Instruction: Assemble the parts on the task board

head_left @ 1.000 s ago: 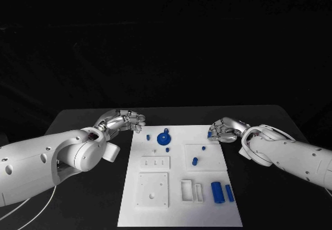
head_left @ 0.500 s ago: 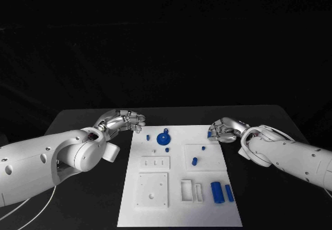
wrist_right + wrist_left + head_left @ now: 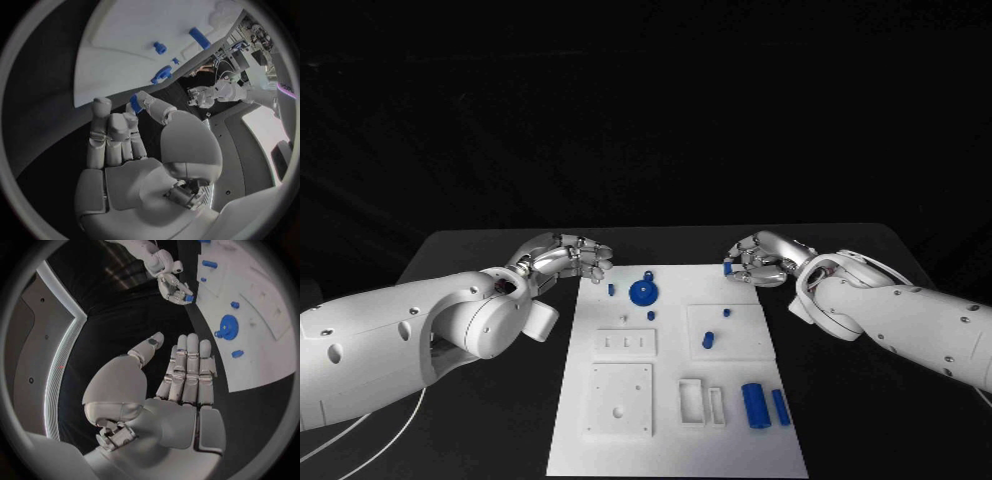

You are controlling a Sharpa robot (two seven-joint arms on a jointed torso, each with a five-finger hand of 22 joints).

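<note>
The right hand (image 3: pixel 764 262) pinched a small blue part (image 3: pixel 728 268) at the task board's (image 3: pixel 675 440) far corner, apparently ready for fitting, while the left hand (image 3: pixel 568 256) waited empty, fingers together.

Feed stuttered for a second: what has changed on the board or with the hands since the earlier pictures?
The right hand, pinching a small blue part, has edged a little further over the task board's far corner. The left hand holds nothing, as before, beside the board. The gear and the other parts lie unmoved.

Blue gear (image 3: pixel 645 292) stands btwn hands; bare table (image 3: pixel 473 250) outside board.
</note>
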